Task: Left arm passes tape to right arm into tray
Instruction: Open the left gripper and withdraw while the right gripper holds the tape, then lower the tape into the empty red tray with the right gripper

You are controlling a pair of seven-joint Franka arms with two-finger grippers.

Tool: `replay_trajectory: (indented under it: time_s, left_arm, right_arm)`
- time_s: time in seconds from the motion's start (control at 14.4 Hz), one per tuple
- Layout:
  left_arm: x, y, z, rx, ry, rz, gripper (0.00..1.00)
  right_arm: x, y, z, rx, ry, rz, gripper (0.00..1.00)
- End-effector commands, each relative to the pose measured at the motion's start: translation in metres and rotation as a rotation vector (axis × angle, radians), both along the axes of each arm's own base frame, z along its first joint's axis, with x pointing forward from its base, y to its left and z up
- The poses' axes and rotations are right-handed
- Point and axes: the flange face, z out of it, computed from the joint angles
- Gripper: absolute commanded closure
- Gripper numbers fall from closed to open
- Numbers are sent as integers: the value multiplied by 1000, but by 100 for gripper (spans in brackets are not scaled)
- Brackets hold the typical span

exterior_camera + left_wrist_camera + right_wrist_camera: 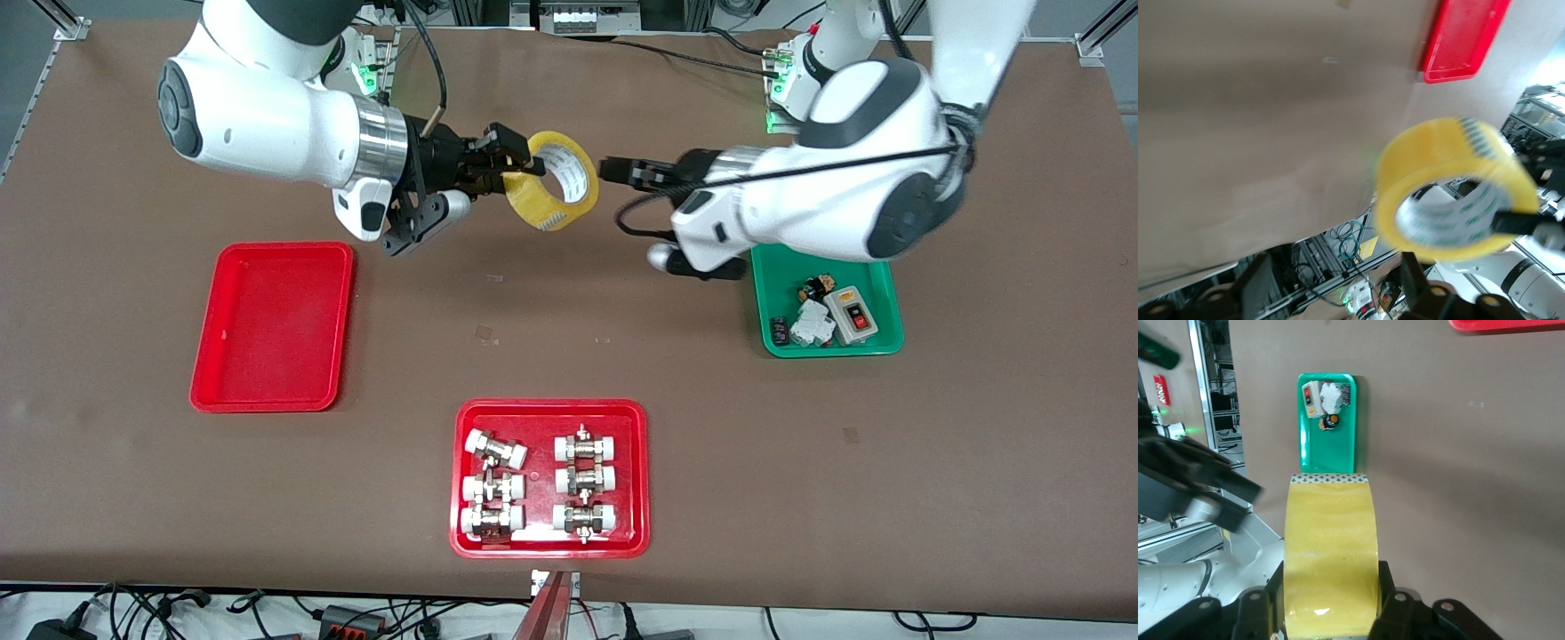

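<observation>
The tape (551,180) hangs in the air over the bare table (569,293), clamped across its width by the right end effector (511,164), which comes in from the roll's nine o'clock side in the front view. The left end effector (613,171) sits just off the roll at three o'clock, fingers apart and not touching it, so the handover looks finished. The roll is carried on edge, likely so the fingers press on its two flat sides. The plain red tray (274,327) lies empty toward the right arm's end, at about eight o'clock from the roll.
</observation>
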Motion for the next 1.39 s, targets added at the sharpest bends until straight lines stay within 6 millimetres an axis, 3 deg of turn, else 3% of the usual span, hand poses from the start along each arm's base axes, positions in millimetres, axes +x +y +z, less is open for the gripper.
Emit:
replay_trajectory:
  time_s: [0.0, 0.14, 0.28, 0.42, 0.56, 0.7, 0.84, 0.98, 1.11, 1.32]
  left_arm:
    - [10, 67, 1, 162, -27, -44, 0]
    - [21, 104, -9, 249, -132, -144, 0]
    - [32, 136, -19, 302, -233, -270, 0]
    - [41, 166, -21, 353, -305, -374, 0]
    - [47, 209, -9, 335, -371, -446, 0]
    - [52, 239, -5, 299, -424, -557, 0]
    - [45, 253, 24, 385, -473, -594, 0]
    - [37, 269, 47, 463, -486, -555, 0]
    - [17, 259, 78, 481, -525, -514, 0]
    - [-15, 250, 100, 540, -573, -371, 0]
  right_arm:
    - [26, -36, -17, -49, -7, -42, 61]
    - [51, -91, -41, -87, 49, -108, 61]
    - [77, -163, -65, -103, 122, -188, 61]
    - [99, -264, -107, -130, 211, -284, 61]
    - [106, -352, -155, -98, 255, -307, 61]
    - [99, -419, -199, -46, 291, -304, 61]
    - [89, -462, -245, 7, 305, -279, 61]
    - [81, -490, -284, 49, 277, -251, 60]
    - [75, -500, -318, 75, 267, -229, 59]
    - [74, -502, -331, 78, 250, -219, 58]
